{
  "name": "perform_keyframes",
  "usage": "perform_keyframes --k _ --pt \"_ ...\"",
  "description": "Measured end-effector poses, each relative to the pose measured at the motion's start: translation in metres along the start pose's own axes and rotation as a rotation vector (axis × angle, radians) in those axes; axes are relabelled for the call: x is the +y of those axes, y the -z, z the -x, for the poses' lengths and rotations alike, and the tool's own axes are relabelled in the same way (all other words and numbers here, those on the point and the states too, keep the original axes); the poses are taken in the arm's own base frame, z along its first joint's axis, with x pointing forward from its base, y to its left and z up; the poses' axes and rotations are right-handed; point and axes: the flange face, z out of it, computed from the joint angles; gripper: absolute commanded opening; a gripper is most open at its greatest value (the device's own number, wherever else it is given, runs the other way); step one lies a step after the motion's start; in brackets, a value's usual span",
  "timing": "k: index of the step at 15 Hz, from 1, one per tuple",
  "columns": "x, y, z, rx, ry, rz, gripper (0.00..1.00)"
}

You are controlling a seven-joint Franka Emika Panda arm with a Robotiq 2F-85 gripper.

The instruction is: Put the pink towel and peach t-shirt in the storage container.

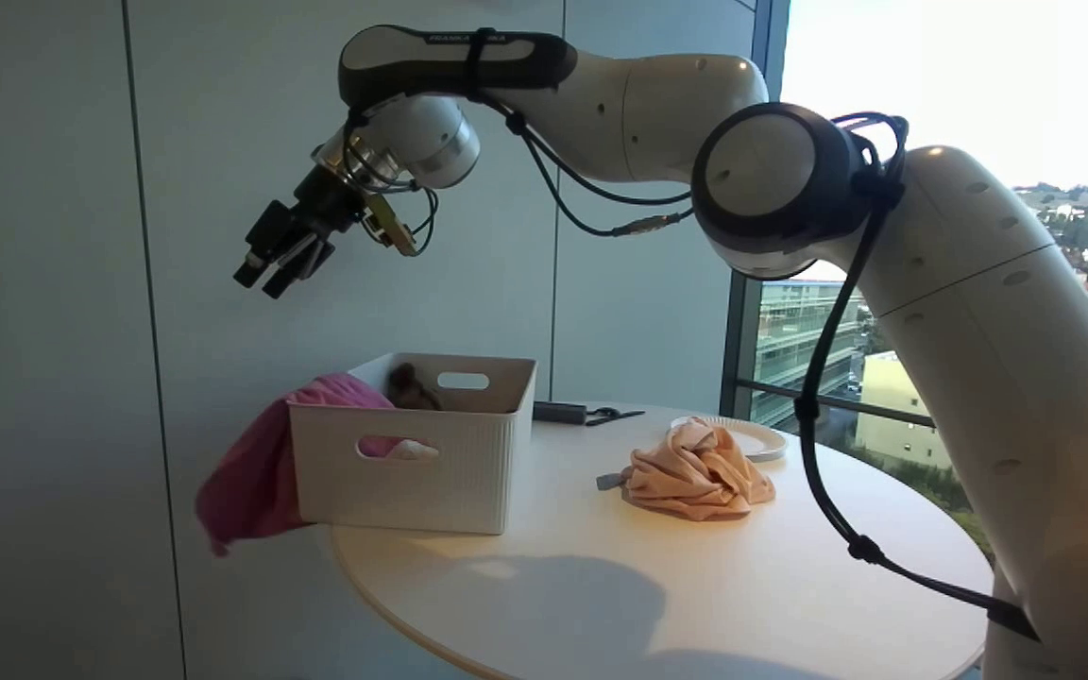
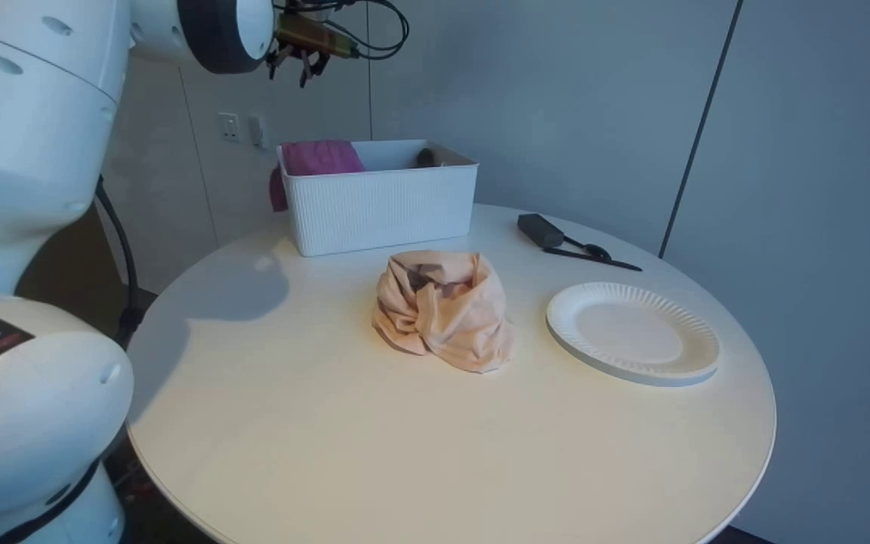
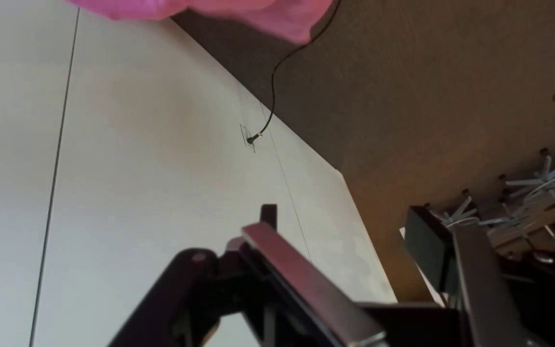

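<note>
The storage container [image 1: 402,496] is a white ribbed box at the table's edge; it also shows in an exterior view [image 2: 382,215]. The pink towel [image 1: 256,482] lies over the container's end rim, partly inside, with a large part hanging outside past the table edge. It also shows in an exterior view [image 2: 322,157] and at the top of the wrist view [image 3: 282,19]. The peach t-shirt [image 1: 695,472] is crumpled on the table, outside the container, also seen in an exterior view [image 2: 446,313]. My gripper [image 1: 263,281] is open and empty, above and beyond the towel; its fingers [image 3: 342,224] stand apart.
A brown fuzzy object [image 1: 407,387] is inside the container. A dark block with black utensils [image 2: 541,230] lies near the table's far edge. A white paper plate [image 2: 631,332] is near the t-shirt. A wall [image 1: 223,302] stands behind the container.
</note>
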Motion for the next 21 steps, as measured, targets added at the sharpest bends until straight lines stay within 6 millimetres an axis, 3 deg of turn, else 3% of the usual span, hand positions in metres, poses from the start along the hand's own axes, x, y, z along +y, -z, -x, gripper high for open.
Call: perform_keyframes --k 5,9,13,16,18,21 --pt "0.027 0.022 0.005 0.003 -0.127 0.17 1.0" --pt "0.064 0.066 0.029 0.008 -0.268 0.335 1.0" --pt "0.09 0.124 0.079 -0.022 -0.429 0.489 1.0" --pt "0.093 0.157 0.12 -0.063 -0.559 0.601 1.0" --pt "0.089 0.17 0.147 -0.101 -0.648 0.672 1.0" --pt "0.074 0.173 0.19 -0.178 -0.787 0.764 1.0"
